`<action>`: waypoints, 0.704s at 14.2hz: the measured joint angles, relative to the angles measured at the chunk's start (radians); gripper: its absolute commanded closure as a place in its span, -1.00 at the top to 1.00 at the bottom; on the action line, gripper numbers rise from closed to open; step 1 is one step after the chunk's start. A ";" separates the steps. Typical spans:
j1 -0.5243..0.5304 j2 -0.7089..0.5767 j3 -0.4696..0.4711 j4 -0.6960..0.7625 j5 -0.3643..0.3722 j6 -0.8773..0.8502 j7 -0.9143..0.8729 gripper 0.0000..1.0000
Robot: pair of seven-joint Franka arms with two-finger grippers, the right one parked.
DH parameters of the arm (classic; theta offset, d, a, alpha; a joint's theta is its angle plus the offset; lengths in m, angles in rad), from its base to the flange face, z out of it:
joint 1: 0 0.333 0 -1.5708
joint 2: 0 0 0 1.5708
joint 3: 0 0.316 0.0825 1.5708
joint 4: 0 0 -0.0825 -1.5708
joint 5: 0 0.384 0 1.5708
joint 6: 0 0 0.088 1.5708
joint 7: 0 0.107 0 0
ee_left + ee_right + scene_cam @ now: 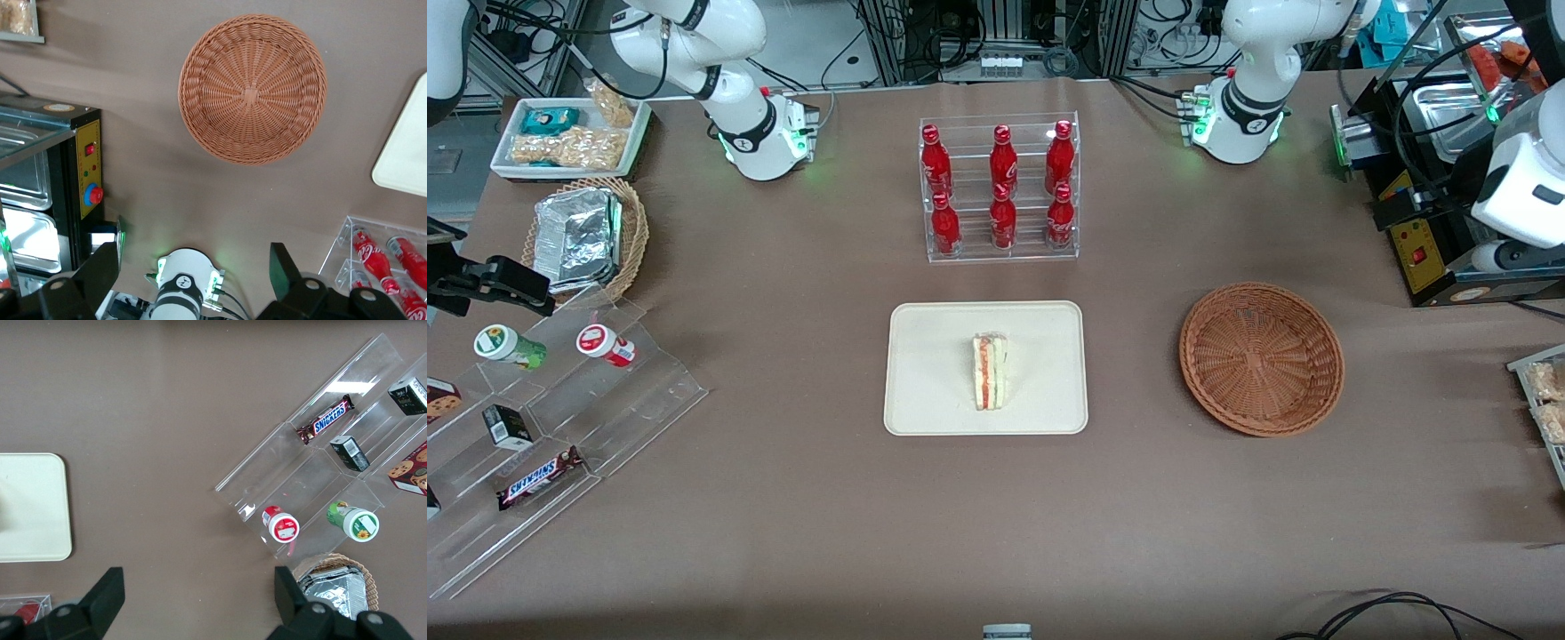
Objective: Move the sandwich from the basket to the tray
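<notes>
A: Where is the sandwich [991, 371] right now?

B: It lies near the middle of the cream tray [925, 404], resting on its side so the red-orange and green filling layers show along the cut edge. Nothing touches it.

A: And the wicker basket [1261, 357]?

B: It holds nothing; the woven bottom shows bare in both the front view and the left wrist view. It sits well apart from the tray, toward the working arm's end of the table.

A: What about the left gripper [193, 273]?

B: Its fingers [283, 267] are spread wide with nothing between them. It hangs high above the table, looking down on the basket [252, 89], a corner of the tray [407, 153] and the working arm's own base.

A: Why would it be up there?

B: I judge the transfer is finished: the wedge is on its target and the arm stands clear, leaving nothing to knock. The rack of red bottles [1000, 187], farther from the camera than the tray, is not involved.
</notes>
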 measured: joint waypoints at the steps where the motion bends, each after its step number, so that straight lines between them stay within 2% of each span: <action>1: -0.009 -0.005 0.015 0.000 -0.011 0.000 0.017 1.00; 10: -0.020 -0.012 0.022 0.005 -0.021 0.000 -0.015 1.00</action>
